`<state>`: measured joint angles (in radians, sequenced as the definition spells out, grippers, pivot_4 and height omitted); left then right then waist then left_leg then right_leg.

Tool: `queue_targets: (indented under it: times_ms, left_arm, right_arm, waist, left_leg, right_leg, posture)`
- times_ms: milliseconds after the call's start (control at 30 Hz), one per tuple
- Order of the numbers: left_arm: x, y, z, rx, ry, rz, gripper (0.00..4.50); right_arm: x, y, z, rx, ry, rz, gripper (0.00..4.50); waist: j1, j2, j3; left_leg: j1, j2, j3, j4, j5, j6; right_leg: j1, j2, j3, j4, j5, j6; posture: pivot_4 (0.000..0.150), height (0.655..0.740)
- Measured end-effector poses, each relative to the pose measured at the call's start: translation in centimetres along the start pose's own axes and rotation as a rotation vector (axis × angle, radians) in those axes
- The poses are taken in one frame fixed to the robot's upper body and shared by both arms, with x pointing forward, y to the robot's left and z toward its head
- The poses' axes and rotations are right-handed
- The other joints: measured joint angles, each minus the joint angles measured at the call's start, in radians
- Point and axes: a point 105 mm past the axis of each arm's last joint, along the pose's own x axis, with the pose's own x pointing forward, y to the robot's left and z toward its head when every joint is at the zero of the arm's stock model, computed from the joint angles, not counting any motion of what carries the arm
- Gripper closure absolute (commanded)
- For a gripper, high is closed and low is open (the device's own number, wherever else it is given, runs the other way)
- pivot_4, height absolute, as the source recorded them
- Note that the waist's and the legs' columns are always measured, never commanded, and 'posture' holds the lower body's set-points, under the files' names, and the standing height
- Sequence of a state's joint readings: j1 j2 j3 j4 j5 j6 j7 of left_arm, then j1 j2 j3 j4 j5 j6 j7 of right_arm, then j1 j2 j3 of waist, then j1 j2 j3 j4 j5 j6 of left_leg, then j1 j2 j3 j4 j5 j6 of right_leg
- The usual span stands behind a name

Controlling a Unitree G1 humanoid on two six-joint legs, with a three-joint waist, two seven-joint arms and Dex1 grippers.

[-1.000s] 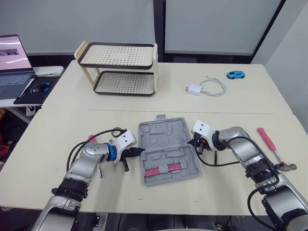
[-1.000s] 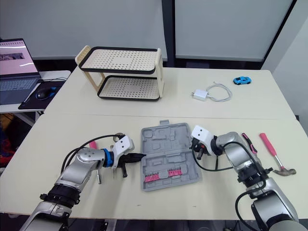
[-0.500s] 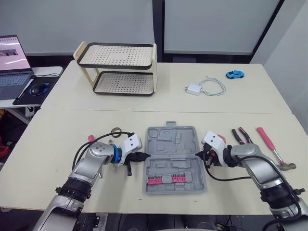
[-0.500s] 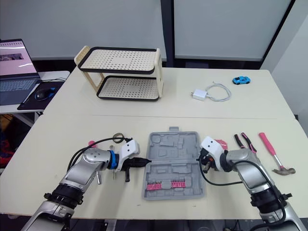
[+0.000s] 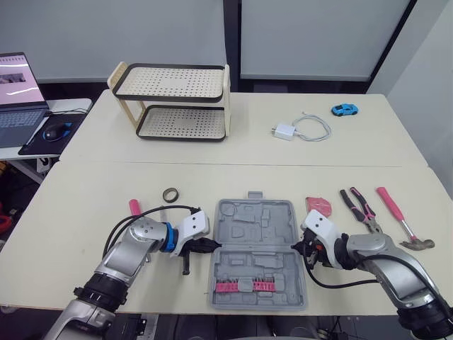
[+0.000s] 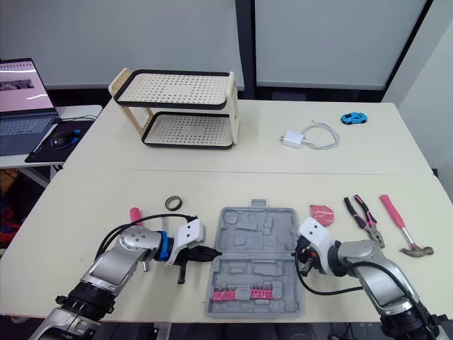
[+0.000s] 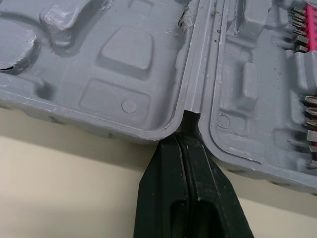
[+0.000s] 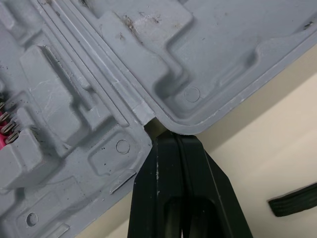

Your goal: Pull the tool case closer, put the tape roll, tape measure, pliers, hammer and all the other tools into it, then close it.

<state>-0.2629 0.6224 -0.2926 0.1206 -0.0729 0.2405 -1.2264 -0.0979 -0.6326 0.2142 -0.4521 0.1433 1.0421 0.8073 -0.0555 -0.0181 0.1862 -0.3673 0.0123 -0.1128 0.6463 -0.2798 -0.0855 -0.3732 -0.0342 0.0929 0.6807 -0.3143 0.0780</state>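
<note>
Open tool case [image 5: 256,241], long axis near-to-far, handle tab [image 5: 255,195] at far edge

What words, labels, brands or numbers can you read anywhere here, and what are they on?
No text can be read anywhere.
Laptop screen: shows something, too small to read.
Tool case: plain grey plastic, no lettering seen.

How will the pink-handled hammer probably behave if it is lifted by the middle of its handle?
The hammer would probably tip toward its metal head, since that end looks far bulkier than the slim handle. It looks rigid, so it should not flex. The claw head should keep it from rolling when pushed.
</note>
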Motion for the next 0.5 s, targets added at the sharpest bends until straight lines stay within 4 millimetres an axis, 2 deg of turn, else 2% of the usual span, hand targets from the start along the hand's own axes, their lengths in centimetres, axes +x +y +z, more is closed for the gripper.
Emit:
queue_targets:
  times_ms: [500]
  left_arm:
    - [-0.3, -1.8, -0.6, -0.011, 0.030, -0.053, 4.50]
  right_arm:
    - [-0.5, 2.2, -1.4, 0.034, 0.034, 0.055, 4.48]
  waist:
    - [0.000, 0.000, 0.000]
  left_leg:
    - [0.000, 0.000, 0.000, 0.000, 0.000, 0.000]
  right_leg:
    - [0.000, 0.000, 0.000, 0.000, 0.000, 0.000]
  posture:
    - [0.150, 0.7350]
